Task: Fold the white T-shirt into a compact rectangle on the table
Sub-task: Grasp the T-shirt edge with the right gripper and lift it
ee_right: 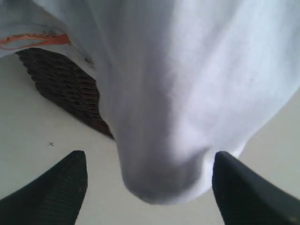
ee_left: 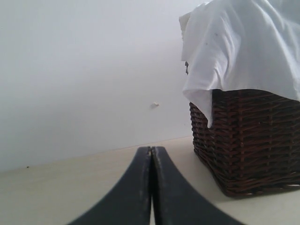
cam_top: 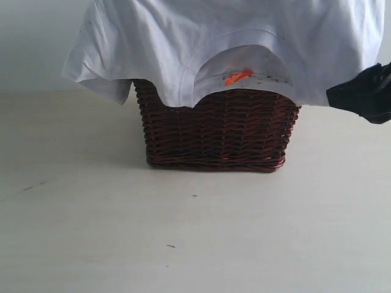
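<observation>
The right gripper's (ee_right: 149, 159) fingers stand apart around a hanging fold of the shirt (ee_right: 187, 84), not clamped. The left gripper's (ee_left: 151, 151) fingers are pressed together, empty, low at the left. The shirt drapes the basket (cam_top: 214, 134), far centre, so this looks like the pickup step. Next: pinch the fold and lift the shirt onto the table (cam_top: 183, 244). A plain wall (ee_left: 70, 70) stands behind.

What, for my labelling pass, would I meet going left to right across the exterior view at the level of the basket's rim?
Hanging sleeve of the white T-shirt → wicker basket → right gripper at the picture's edge. The shirt's body drapes across the whole span, so it is left out.
</observation>
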Tool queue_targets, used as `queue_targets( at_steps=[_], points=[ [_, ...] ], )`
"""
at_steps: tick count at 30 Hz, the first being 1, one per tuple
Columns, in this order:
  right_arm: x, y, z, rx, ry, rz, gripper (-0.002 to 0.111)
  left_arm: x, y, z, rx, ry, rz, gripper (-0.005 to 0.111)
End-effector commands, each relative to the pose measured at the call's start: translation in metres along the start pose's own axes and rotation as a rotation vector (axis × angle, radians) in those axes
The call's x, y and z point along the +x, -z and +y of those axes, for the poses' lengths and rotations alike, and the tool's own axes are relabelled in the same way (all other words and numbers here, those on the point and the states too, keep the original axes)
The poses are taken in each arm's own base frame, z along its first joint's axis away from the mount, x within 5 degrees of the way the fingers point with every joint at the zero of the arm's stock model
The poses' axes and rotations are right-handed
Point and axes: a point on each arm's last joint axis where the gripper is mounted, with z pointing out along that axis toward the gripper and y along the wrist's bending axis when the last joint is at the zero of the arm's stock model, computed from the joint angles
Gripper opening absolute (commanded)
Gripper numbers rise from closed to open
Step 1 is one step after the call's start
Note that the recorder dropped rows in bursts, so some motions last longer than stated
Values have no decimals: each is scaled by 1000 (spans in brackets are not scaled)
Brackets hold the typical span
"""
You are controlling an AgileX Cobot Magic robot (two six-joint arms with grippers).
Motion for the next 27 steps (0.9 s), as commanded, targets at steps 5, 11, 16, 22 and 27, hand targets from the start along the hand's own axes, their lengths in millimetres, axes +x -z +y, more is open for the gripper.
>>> queue_targets(
  at_steps=[5,11,16,22,27],
  points=[
    [5,-24,-12,28,-35,36,42,1,0,-1,8,2,-3,0],
    [2,-19,-11,44,9,9,0,1,0,-1,8,2,-3,0],
    [-9,0,-10,98,41,-106,0,1,0,-1,8,2,-3,0],
    [-34,42,4,118,121,-410,0,1,0,-1,8,2,-3,0],
    [-45,59,17,74,282,-571,0,1,0,-1,8,2,-3,0]
  ],
)
